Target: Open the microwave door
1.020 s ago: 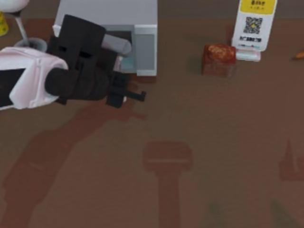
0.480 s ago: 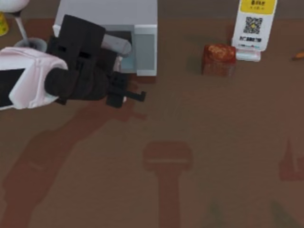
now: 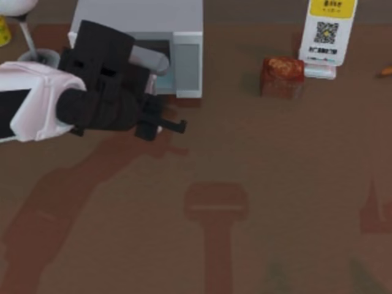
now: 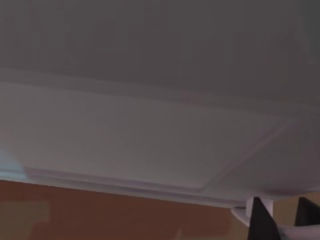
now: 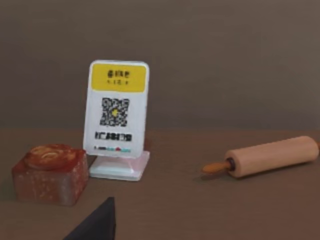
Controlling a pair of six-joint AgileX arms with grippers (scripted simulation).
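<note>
One brown table (image 3: 275, 184); microwave (image 3: 141, 15) at its far left edge

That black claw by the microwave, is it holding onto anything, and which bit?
It cannot be told for sure. The left gripper sits at the front of the microwave, right at the microwave door, but the arm hides any grip. The right arm is parked out of sight.

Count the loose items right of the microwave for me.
3: a red block nearest the microwave, a QR sign stand behind it, a rolling pin at the right edge. More may be hidden.
</note>
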